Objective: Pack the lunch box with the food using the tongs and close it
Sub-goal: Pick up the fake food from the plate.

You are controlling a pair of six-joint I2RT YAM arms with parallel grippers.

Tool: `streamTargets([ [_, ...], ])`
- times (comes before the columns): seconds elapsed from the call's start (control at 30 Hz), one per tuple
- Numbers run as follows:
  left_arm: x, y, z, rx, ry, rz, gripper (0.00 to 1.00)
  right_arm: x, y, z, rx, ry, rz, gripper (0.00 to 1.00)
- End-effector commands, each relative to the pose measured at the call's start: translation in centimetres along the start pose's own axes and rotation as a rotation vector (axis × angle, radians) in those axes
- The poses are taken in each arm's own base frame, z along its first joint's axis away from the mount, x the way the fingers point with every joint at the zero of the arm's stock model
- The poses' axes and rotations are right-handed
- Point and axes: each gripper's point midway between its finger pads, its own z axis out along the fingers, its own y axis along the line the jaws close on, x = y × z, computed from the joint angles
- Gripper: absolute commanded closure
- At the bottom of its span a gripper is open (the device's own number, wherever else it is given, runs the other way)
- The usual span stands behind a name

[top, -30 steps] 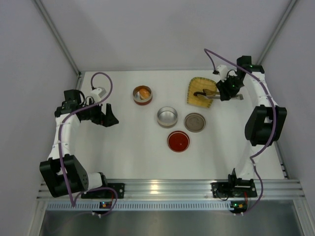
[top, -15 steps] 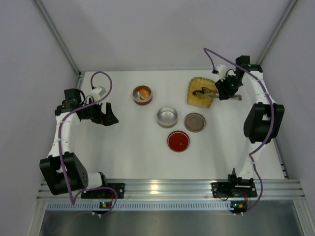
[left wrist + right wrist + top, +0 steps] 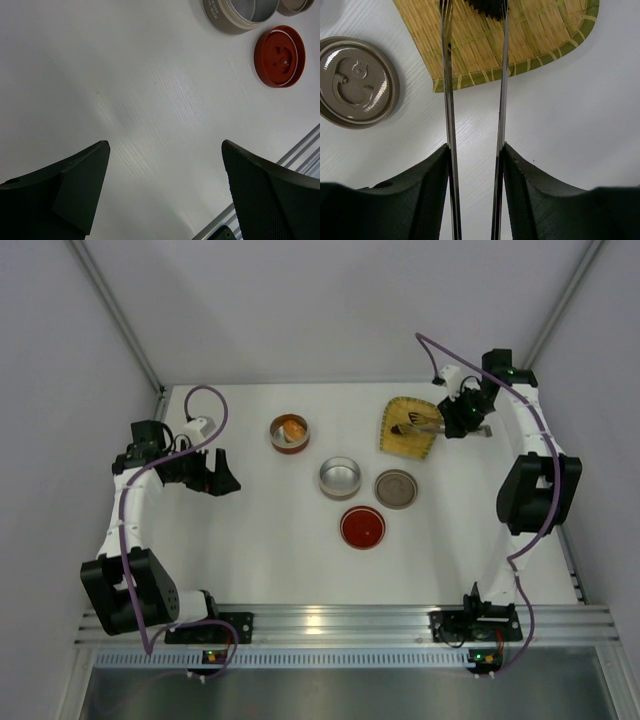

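My right gripper (image 3: pixel 475 155) is clamped on the tongs (image 3: pixel 448 100), whose two thin arms run parallel up the wrist view across the woven tray's (image 3: pixel 540 30) green edge. The black piece (image 3: pixel 487 6) lies on the tray between them at the top edge; I cannot tell whether they touch it. The orange chunk (image 3: pixel 293 427) sits in a red-sided tin (image 3: pixel 276 436), upper centre. My left gripper (image 3: pixel 165 145) hangs spread wide over bare table (image 3: pixel 260 530) at the left, well apart from the silver tin (image 3: pixel 339 477), grey lid (image 3: pixel 396 488) and red lid (image 3: pixel 362 527).
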Motion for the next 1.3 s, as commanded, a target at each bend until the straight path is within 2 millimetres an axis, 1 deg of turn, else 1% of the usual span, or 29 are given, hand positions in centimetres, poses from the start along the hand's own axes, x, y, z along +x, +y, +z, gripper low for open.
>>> streamTargets([
  [0.0, -1.7, 0.3, -0.2, -0.004, -0.039, 0.031, 0.02, -3.4, -1.3, -3.1, 0.076, -0.129, -0.081, 0.56],
  [0.17, -1.6, 0.5, -0.1, -0.009, -0.034, 0.030, 0.02, -3.4, -1.2, -2.9, 0.056, -0.131, -0.085, 0.55],
  [0.2, -1.6, 0.5, -0.1, -0.010, -0.033, 0.027, 0.02, -3.1, -1.1, -2.3, 0.038, -0.120, -0.086, 0.55],
  [0.23, -1.6, 0.5, -0.1, -0.008, -0.032, 0.026, 0.02, -3.3, -1.3, -2.3, 0.035, -0.121, -0.090, 0.55],
  [0.37, -1.6, 0.6, 0.0, -0.005, -0.032, 0.016, 0.02, -2.6, -1.4, -1.1, 0.009, -0.100, -0.092, 0.54],
  [0.63, -1.7, 0.8, 0.2, -0.005, -0.030, 0.000, 0.02, -2.3, -1.9, 0.4, -0.010, -0.084, -0.104, 0.54],
  [0.87, -1.8, 0.9, 0.3, -0.004, -0.030, -0.007, 0.02, -1.4, -2.2, 1.8, -0.029, -0.054, -0.102, 0.54],
  [1.03, -1.9, 1.0, 0.3, -0.012, -0.032, -0.010, 0.02, -0.9, -2.0, 2.5, -0.049, -0.038, -0.081, 0.56],
  [1.13, -1.9, 1.0, 0.3, -0.014, -0.033, -0.014, 0.02, -0.6, -1.9, 2.6, -0.056, -0.027, -0.078, 0.61],
  [1.17, -2.0, 1.0, 0.2, -0.015, -0.037, -0.011, 0.02, -0.4, -1.7, 2.6, -0.064, -0.019, -0.074, 0.65],
  [1.27, -2.0, 1.0, 0.3, -0.012, -0.037, -0.010, 0.02, -0.3, -1.2, 2.0, -0.081, -0.016, -0.067, 0.71],
])
